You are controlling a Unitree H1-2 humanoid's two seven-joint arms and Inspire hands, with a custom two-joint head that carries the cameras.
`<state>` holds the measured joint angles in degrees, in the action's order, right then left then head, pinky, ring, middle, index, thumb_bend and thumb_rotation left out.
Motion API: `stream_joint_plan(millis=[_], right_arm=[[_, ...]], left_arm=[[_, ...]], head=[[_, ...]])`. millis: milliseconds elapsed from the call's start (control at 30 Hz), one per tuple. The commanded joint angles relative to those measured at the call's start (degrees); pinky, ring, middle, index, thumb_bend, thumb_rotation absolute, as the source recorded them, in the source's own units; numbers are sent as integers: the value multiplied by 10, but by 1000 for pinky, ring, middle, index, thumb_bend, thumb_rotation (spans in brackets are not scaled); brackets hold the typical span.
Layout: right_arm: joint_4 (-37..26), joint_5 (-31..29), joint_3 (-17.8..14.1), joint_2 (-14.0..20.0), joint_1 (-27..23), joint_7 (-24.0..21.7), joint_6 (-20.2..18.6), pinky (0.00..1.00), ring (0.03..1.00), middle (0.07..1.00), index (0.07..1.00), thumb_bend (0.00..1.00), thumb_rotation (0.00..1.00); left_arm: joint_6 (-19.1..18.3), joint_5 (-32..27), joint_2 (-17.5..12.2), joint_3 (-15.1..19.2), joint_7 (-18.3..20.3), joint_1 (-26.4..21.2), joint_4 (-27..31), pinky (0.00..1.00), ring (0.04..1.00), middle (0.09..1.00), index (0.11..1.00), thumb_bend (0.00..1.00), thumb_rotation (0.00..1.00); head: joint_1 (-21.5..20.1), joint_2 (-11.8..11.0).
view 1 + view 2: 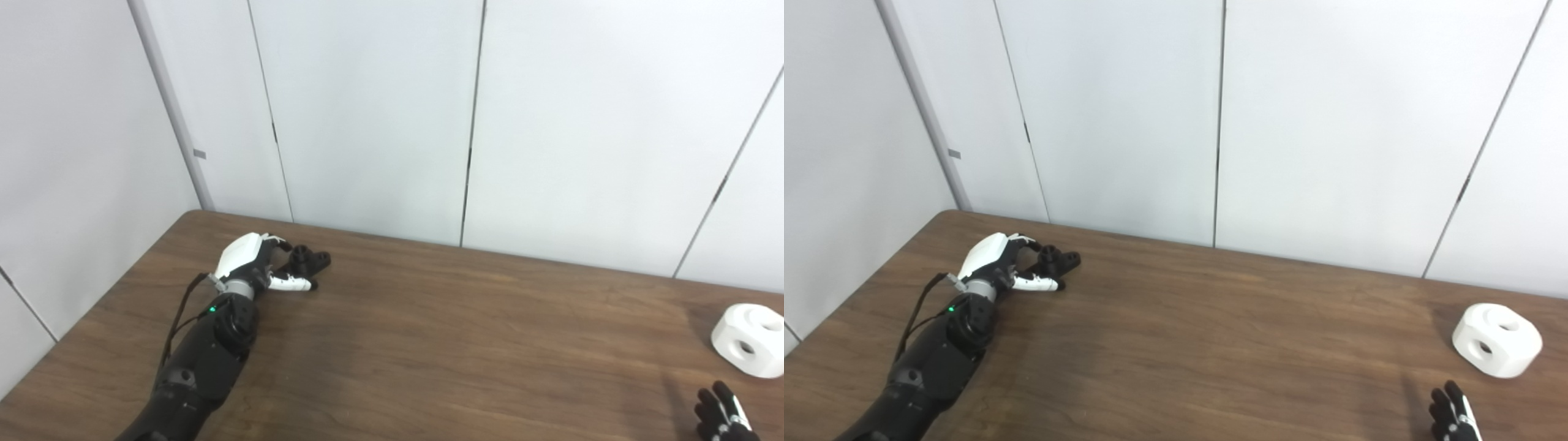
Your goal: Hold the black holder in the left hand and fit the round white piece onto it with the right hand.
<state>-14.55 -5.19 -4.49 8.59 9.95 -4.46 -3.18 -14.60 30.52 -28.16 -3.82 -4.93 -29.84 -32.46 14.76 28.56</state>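
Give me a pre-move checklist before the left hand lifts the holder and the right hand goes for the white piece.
1. Left hand at the black holder: ok, fingers around it.
2. Grip closed firmly: cannot tell.
3. Holder off the table: not ok, it seems to rest on it.
4. Round white piece free and apart from both hands: ok.
5. Right hand on the piece: not ok, it is short of it.

The right hand [1453, 416] is cut off at the lower right edge; the left hand [252, 263] partly hides the black holder [308, 260].
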Motion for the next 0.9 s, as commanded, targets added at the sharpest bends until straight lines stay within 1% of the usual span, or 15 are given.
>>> stream_joint_plan(millis=[0,233,500,700,867], right_arm=[[-11,-1,3,2,3,-4,-5,1000,984,972,1000,646,1000],[-18,-2,2,2,4,-3,-15,1000,992,977,1000,639,1000],[-19,-5,2,5,4,-6,-15,1000,997,983,1000,608,1000],[-21,-9,2,5,6,-6,-14,1000,982,978,1000,585,1000],[-23,-9,2,7,8,-7,-14,1000,990,978,1000,583,1000]], left_arm=[[5,0,-13,2,-17,-31,8,1000,1000,950,783,925,323],[-13,5,-18,-3,-13,-29,9,1000,1000,947,777,915,322],[-23,4,-25,-2,-10,-17,21,1000,1000,936,765,919,334],[-28,0,-27,0,-7,-10,28,1000,1000,938,745,912,321],[-34,3,-27,-4,-5,-11,26,1000,1000,933,726,903,317]], head=[[1,2],[5,3],[9,6],[9,10],[9,12]])
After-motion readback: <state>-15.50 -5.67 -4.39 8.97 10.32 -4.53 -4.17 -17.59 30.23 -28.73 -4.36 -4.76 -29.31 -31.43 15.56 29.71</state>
